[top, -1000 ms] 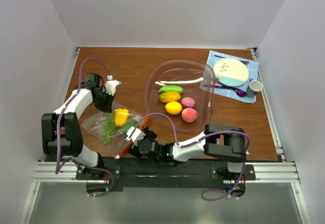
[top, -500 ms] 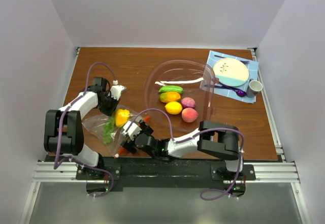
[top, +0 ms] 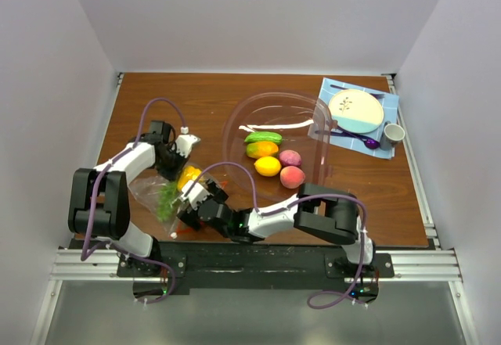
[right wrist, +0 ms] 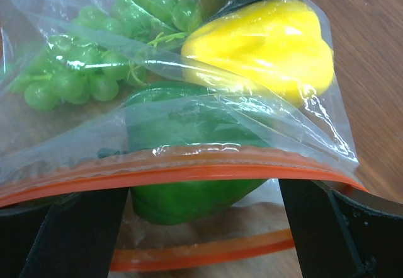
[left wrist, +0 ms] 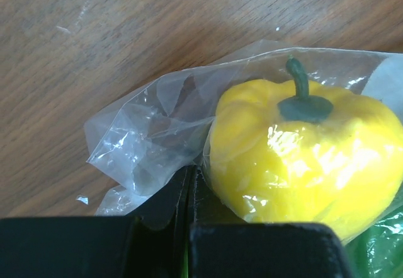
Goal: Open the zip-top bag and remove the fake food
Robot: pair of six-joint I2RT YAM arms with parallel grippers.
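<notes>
The zip-top bag (top: 156, 192) lies at the front left, its mouth open with two orange-red strips apart (right wrist: 189, 174). Inside are a yellow pepper (top: 188, 177) (right wrist: 264, 45) (left wrist: 302, 152), green grapes (top: 167, 200) (right wrist: 69, 76) and a green pepper (right wrist: 189, 164). My left gripper (top: 178, 157) (left wrist: 189, 180) is shut on the bag's far plastic beside the yellow pepper. My right gripper (top: 188, 204) (right wrist: 201, 227) is open wide at the bag's mouth. Its fingers (right wrist: 75, 234) stand between the upper and lower strips.
A large clear bowl (top: 235, 126) at centre holds a cucumber (top: 263, 137), mango (top: 262, 149), lemon (top: 268, 166) and peach (top: 293, 177). A blue mat with a plate (top: 356, 110) and a cup (top: 394, 133) is at the back right.
My right gripper has moved left into the bag's mouth. My left gripper has shifted right with the bag's far edge, and the bag has bunched up.
</notes>
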